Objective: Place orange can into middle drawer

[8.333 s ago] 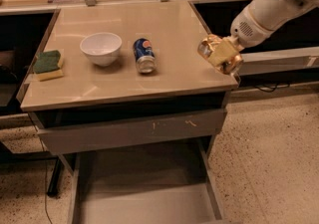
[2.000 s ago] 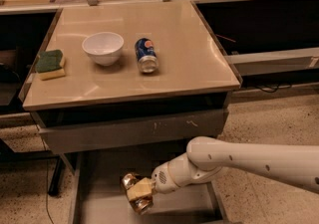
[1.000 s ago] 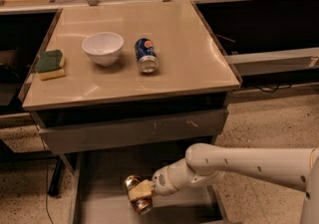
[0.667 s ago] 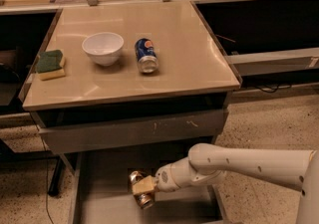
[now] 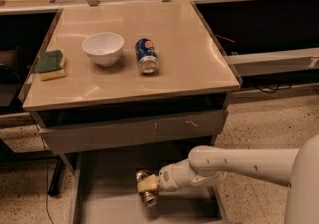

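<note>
Down low, the gripper [image 5: 146, 184] was clamped around the orange can [image 5: 149, 198], holding it inside the open middle drawer [image 5: 107, 190], over the middle of its flat floor. Whether the can touched that floor could not be told.

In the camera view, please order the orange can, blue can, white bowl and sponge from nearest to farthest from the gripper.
The gripper is low in the middle drawer.
1. orange can: in its grip.
2. blue can: tabletop, middle.
3. white bowl: left of the blue can.
4. sponge: tabletop's left edge.
</note>
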Motion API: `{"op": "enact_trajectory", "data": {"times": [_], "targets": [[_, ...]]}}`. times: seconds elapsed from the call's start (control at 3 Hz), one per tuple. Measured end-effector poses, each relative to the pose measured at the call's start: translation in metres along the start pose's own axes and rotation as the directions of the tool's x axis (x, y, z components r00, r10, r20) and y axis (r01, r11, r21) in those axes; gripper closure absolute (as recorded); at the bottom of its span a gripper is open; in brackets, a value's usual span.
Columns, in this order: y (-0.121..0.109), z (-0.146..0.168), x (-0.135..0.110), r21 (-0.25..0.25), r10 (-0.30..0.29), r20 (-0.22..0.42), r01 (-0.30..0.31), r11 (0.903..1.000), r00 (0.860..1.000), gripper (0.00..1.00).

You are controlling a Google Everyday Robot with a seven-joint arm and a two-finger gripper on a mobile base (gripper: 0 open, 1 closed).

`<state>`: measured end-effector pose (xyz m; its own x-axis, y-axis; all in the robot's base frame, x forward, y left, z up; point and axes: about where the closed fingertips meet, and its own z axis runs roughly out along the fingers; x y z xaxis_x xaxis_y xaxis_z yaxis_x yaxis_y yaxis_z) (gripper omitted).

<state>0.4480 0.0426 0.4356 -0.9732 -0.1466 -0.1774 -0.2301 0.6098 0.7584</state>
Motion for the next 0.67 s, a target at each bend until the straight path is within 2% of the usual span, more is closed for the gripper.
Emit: {"op": "enact_trajectory", "data": {"times": [0.67], "targets": [[-0.034, 0.013, -0.006, 0.076, 0.074, 0.023, -0.075, 0.9943, 0.997, 1.0]]}}
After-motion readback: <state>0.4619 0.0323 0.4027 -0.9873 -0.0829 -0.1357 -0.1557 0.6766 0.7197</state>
